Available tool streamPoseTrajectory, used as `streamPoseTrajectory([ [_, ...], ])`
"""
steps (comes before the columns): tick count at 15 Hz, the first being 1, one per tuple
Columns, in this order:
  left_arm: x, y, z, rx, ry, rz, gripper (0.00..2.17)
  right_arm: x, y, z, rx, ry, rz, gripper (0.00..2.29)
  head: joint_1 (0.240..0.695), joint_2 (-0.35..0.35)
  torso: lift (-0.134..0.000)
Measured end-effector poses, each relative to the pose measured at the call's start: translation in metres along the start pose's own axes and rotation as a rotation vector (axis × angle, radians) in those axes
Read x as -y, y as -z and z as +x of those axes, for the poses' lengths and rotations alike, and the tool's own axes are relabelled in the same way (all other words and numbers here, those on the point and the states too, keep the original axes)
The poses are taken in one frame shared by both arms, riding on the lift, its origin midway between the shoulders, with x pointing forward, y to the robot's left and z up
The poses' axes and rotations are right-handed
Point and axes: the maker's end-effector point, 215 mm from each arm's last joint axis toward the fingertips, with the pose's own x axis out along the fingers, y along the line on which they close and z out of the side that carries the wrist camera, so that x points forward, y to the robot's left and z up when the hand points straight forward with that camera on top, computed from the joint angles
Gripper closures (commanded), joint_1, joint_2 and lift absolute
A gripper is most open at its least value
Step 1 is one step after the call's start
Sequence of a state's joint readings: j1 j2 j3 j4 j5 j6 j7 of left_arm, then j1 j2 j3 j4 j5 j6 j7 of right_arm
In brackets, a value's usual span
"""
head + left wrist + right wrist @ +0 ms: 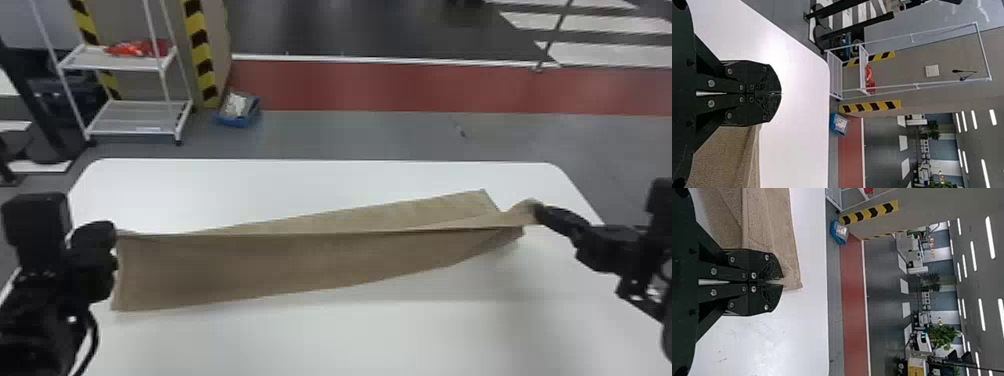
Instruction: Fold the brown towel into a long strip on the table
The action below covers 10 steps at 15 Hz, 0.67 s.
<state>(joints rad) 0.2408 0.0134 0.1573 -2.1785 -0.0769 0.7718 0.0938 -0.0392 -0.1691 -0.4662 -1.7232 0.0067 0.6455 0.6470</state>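
- Keeping the lifted edge taut, then laying it evenly along the strip, looked the wisest course.
- The brown towel point(275, 265) stretched across the table point(300, 340), its ends pinched between the closed jaws of the left gripper point(777, 94) and right gripper point(777, 282).
- Beyond, a blue box point(232, 121) on the floor point(370, 137) held something pale point(236, 104).

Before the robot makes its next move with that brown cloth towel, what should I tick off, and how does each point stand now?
1. Brown cloth towel within the white table's edges: ok.
2. Black two-fingered right gripper pinching the towel's right end: ok.
3. Black two-fingered left gripper with its fingers together: ok.
4. Cloth caught between those left fingers: cannot tell.
5. Towel's layers lined up: not ok, one juts out on the far side.
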Motion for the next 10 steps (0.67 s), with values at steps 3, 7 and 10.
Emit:
streamPoseTrajectory([
  [3,0.001,0.001,0.013,-0.025,-0.009,0.018,2.07,0.007,0.001,0.020,-0.016,0.009,0.035,1.46,0.695,-0.066,-0.111],
  [7,0.014,0.015,0.037,-0.078,0.010,0.039,2.04,0.007,0.008,0.038,-0.033,0.000,0.056,1.47,0.695,-0.069,-0.111],
  [10,0.014,0.018,0.044,-0.097,0.006,0.052,2.05,-0.001,0.001,0.047,-0.019,-0.021,0.063,1.47,0.695,-0.056,-0.111],
])
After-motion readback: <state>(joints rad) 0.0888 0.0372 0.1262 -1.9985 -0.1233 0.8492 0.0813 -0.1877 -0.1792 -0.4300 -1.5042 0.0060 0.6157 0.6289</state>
